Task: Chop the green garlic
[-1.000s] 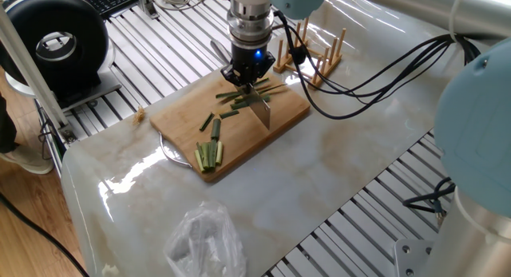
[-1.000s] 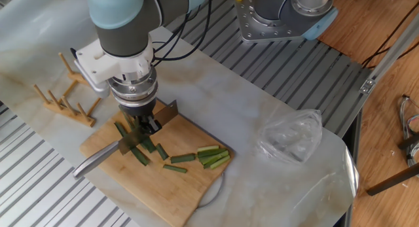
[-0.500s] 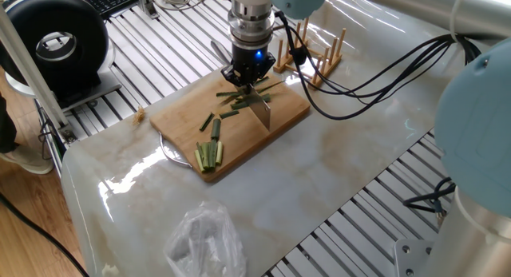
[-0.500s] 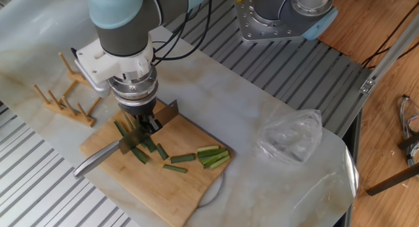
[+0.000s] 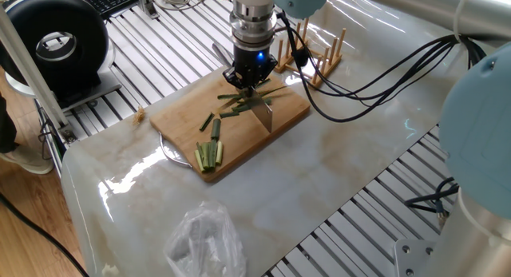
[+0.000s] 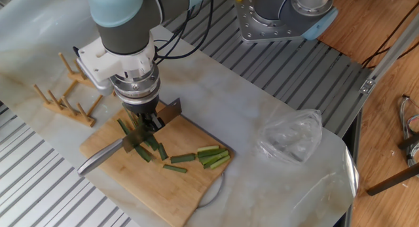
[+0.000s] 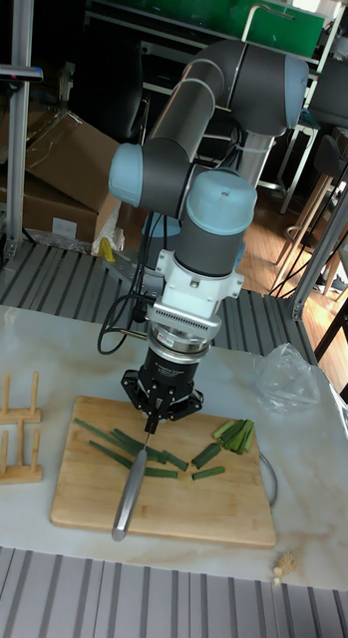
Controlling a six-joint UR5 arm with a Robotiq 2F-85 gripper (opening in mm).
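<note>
**Green garlic partly chopped; knife almost still across the stalks**

Green garlic lies on the wooden cutting board: long dark stalks sit under the tool at the rack end, and several short cut segments lie toward the board's other end, beside a paler bundle of sticks. The gripper is closed on the spine of a knife, blade edge down across the stalks. Compared with a second ago, the gripper and knife have barely moved and the blade has not been raised; the segments themselves have not moved. Judgement: one stroke is complete and the blade is almost still before the next. Long lengths remain uncut, so the task is roughly midway. Risk noted: the stalks are crossed and loose, and may slide under the blade.
</note>
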